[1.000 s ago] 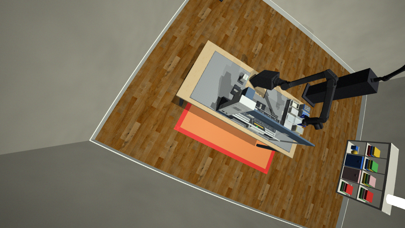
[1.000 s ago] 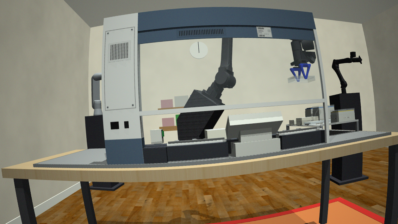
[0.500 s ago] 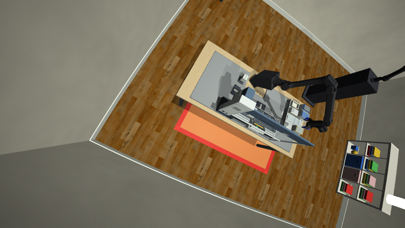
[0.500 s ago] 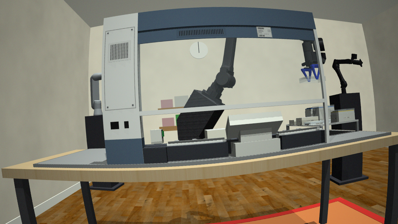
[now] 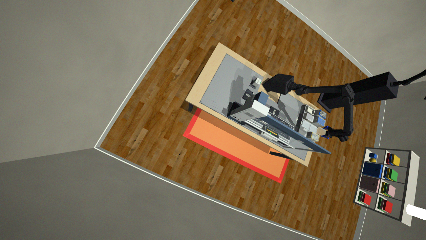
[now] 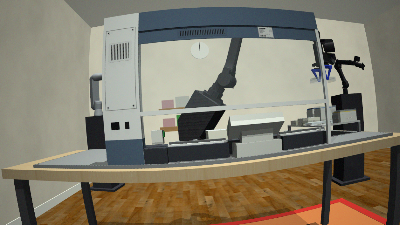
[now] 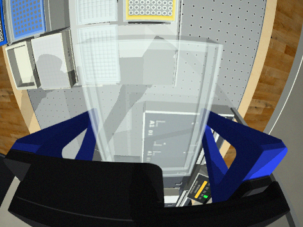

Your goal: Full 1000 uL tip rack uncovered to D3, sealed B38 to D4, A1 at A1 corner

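Observation:
My gripper [image 5: 324, 132] [image 6: 323, 80] [image 7: 149, 114] is shut on a clear cover [image 6: 331, 79] [image 7: 214, 80], one blue finger at each side, high above the table near the shelf. A blue rack with pale rings [image 7: 2, 32] [image 5: 322, 113] is cut off at the wrist view's left edge. Beside it a blue rack [image 7: 27, 17] [image 5: 320, 120] shows dark holes. A yellow-rimmed rack [image 7: 151, 8] [image 5: 313, 136] shows pale rings. A white-topped block [image 7: 48, 65] stands by the reservoir; I cannot read its ID. The deck shows A1 and D1 marks; D3 and D4 are not clear.
An open cream reservoir [image 7: 24, 67] stands at the shelf's left end. Two clear gridded items [image 7: 96, 11] lie in a row, the nearer [image 7: 99, 54] partly under my held cover's view. The workstation's frame [image 6: 232, 107] and an angled blue panel [image 5: 298, 134] stand over the deck.

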`<state>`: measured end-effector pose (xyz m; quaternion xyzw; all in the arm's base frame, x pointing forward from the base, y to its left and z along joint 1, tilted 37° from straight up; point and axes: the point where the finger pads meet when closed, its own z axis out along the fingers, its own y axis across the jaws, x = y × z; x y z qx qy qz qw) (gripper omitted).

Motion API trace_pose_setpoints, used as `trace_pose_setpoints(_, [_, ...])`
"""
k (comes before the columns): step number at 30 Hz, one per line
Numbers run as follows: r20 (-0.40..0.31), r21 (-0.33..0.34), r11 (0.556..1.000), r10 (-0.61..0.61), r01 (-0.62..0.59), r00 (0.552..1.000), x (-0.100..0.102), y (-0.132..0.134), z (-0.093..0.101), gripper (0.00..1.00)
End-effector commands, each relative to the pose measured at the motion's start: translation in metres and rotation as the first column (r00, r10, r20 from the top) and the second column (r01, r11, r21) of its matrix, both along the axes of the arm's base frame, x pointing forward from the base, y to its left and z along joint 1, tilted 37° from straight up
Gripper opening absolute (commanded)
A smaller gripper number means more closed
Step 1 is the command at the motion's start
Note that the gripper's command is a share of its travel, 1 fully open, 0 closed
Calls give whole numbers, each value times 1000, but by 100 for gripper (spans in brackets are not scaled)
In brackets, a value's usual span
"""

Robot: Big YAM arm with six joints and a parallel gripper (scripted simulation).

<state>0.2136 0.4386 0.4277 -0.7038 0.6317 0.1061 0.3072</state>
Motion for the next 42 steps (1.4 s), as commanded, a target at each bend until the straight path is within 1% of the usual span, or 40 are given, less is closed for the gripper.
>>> trace_pose_setpoints(1, [-12, -1, 1000, -20, 20, 1000, 1, 1, 2, 0])
trace_pose_setpoints(2, [-3, 20, 999, -35, 35, 999, 7, -4, 6, 0])
trace_pose_setpoints(3, [-1, 24, 999, -35, 35, 999, 6, -5, 8, 0])
trace_pose_setpoints(4, [15, 44, 999, -14, 13, 1000, 1, -3, 23, 0])
trace_pose_setpoints(21, [15, 44, 999, -14, 13, 1000, 2, -2, 23, 0])
trace_pose_setpoints(22, [9, 45, 998, -35, 34, 999, 10, 1, 24, 0])
trace_pose_setpoints(23, [15, 44, 999, -14, 13, 1000, 2, -2, 23, 0])
trace_pose_setpoints(25, [15, 44, 999, -14, 13, 1000, 2, -2, 24, 0])
trace_pose_setpoints(26, [10, 48, 998, -35, 34, 999, 11, 3, 26, 0])
trace_pose_setpoints(27, [15, 44, 999, -14, 13, 1000, 2, -2, 24, 0])
trace_pose_setpoints(31, [15, 44, 999, -14, 13, 1000, 2, -2, 24, 0])
trace_pose_setpoints(32, [11, 49, 998, -34, 33, 999, 11, 3, 28, 0])
trace_pose_setpoints(33, [15, 44, 999, -14, 13, 1000, 2, -2, 24, 0])
trace_pose_setpoints(38, [15, 44, 999, -14, 13, 1000, 2, -2, 24, 0])
trace_pose_setpoints(39, [10, 48, 998, -33, 32, 999, 10, 3, 28, 0])
trace_pose_setpoints(40, [15, 44, 999, -14, 13, 1000, 2, -2, 24, 0])
trace_pose_setpoints(41, [9, 47, 998, -32, 32, 999, 10, 3, 27, 0])
trace_pose_setpoints(42, [9, 45, 998, -32, 31, 999, 10, 3, 26, 0])
